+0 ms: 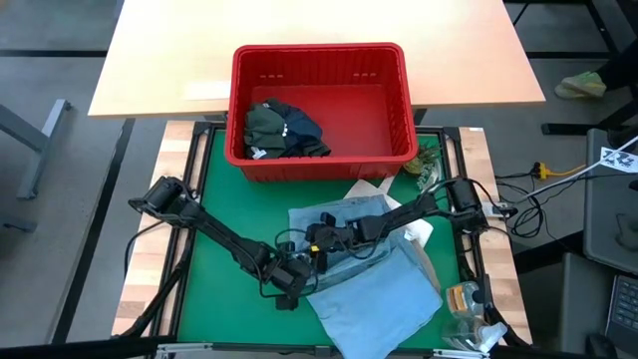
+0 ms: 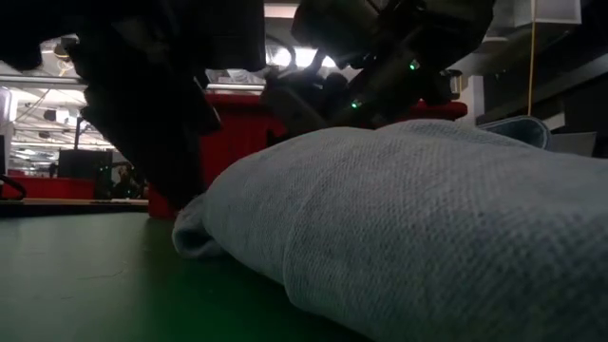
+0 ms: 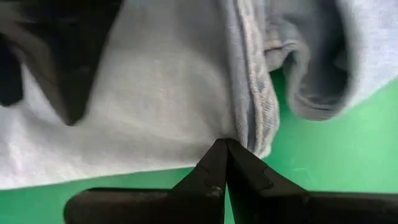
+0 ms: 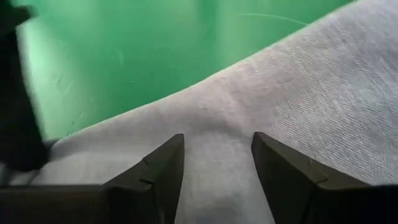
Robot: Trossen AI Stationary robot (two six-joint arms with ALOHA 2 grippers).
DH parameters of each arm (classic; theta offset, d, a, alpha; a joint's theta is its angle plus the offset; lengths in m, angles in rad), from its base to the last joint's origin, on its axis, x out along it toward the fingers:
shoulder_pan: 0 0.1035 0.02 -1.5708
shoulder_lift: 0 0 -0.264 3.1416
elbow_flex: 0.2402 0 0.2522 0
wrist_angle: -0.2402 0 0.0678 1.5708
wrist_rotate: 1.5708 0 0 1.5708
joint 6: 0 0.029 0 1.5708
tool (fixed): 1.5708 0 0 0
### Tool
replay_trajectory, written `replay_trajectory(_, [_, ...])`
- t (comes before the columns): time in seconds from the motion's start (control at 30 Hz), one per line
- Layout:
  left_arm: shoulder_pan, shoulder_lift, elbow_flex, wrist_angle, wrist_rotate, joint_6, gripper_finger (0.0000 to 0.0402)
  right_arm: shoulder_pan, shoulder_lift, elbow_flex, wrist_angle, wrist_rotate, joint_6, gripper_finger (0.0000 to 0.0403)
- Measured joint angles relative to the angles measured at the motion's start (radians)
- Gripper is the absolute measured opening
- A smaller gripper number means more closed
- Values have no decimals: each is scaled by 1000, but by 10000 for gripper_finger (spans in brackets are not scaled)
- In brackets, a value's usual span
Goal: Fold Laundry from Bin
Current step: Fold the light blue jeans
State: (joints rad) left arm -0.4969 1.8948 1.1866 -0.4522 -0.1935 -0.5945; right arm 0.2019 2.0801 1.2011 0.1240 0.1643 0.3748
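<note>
Both jaws meet light blue shirt (image 1: 384, 289) edge.

Woven cloth shirt (image 1: 384, 294), glossy plastic bin (image 1: 321, 160)

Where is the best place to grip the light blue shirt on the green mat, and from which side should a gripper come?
Probably at the hemmed edge of the light blue shirt, coming in low along the green mat from outside the cloth. The edge lies flat and thin there, and the left gripper is already shut on it. The right gripper is open over the cloth.
</note>
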Motion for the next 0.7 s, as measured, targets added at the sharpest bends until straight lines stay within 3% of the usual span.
replay_trajectory(0.27, [-34,9,0,13,23,-137,0,-51,5,1,-9,-8,87,193])
replay_trajectory(0.7, [-58,19,-1,173,49,-541,0,-57,5,0,-17,0,99,193])
